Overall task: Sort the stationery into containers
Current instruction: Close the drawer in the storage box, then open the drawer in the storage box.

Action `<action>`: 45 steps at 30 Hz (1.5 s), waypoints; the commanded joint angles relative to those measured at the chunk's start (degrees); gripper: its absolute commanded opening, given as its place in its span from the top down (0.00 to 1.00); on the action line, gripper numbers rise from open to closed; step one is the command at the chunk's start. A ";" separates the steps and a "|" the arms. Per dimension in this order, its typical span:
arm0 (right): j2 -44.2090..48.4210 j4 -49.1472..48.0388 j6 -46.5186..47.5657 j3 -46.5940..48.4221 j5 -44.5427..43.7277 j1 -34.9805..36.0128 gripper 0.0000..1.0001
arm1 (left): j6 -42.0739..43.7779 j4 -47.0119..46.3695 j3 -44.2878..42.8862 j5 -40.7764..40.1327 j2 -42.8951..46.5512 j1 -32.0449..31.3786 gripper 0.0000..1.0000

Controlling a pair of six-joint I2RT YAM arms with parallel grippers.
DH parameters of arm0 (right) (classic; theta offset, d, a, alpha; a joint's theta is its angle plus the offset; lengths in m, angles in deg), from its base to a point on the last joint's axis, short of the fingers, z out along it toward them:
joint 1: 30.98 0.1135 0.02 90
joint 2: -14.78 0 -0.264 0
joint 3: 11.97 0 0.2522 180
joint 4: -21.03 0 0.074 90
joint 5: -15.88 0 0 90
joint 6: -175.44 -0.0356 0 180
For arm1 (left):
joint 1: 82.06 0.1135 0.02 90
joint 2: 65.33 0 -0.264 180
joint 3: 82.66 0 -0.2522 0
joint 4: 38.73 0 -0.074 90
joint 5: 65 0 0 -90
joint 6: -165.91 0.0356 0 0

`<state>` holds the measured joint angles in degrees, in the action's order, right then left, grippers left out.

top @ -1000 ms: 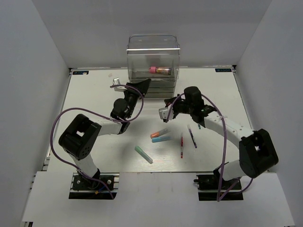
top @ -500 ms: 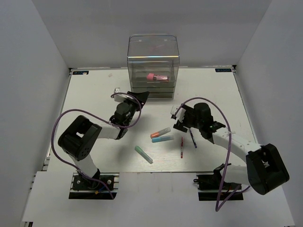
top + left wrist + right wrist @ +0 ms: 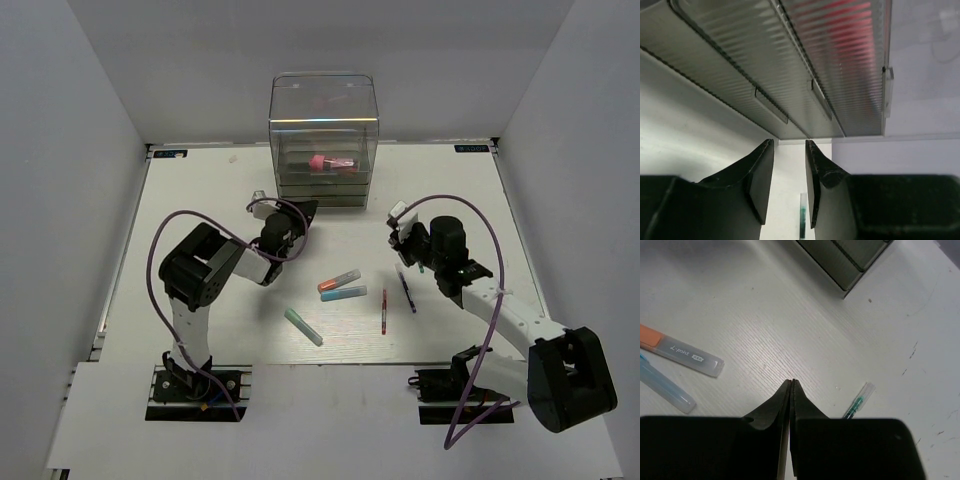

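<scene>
The clear smoky-grey organiser (image 3: 323, 140) stands at the back of the table, with a pink-red marker (image 3: 330, 162) lying inside it. On the table lie an orange-capped marker (image 3: 338, 281), a light blue marker (image 3: 343, 294), a teal-green marker (image 3: 303, 326), a red pen (image 3: 384, 310) and a dark pen (image 3: 406, 288). My left gripper (image 3: 300, 215) (image 3: 789, 142) is open and empty, low before the organiser's drawers (image 3: 790, 75). My right gripper (image 3: 402, 243) (image 3: 791, 381) is shut on nothing, well above the table. It sits between the orange-capped marker (image 3: 680, 352) and a thin green-inked pen (image 3: 857, 402).
White walls close in the table on three sides. The organiser's corner (image 3: 850, 260) lies ahead of the right gripper. The light blue marker (image 3: 665, 385) is at that view's left edge. The green-inked pen (image 3: 803, 215) shows beyond the left jaws.
The left arm came down before the organiser, the right one moving right. The organiser looked tipped a second ago and now stands square, the pink-red marker lying lower in it. The right gripper is shut again.
</scene>
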<state>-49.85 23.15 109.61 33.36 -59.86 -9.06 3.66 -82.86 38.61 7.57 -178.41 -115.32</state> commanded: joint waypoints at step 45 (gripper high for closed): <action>3.71 -0.93 -1.05 -5.38 2.79 -4.68 0.90 | -2.55 -13.03 -5.05 -3.93 -9.18 0.74 0.99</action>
<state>-47.40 22.74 108.36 28.23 -58.37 -13.35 -0.10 -94.42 30.90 4.62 -188.68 -114.60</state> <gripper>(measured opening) 0.085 0.193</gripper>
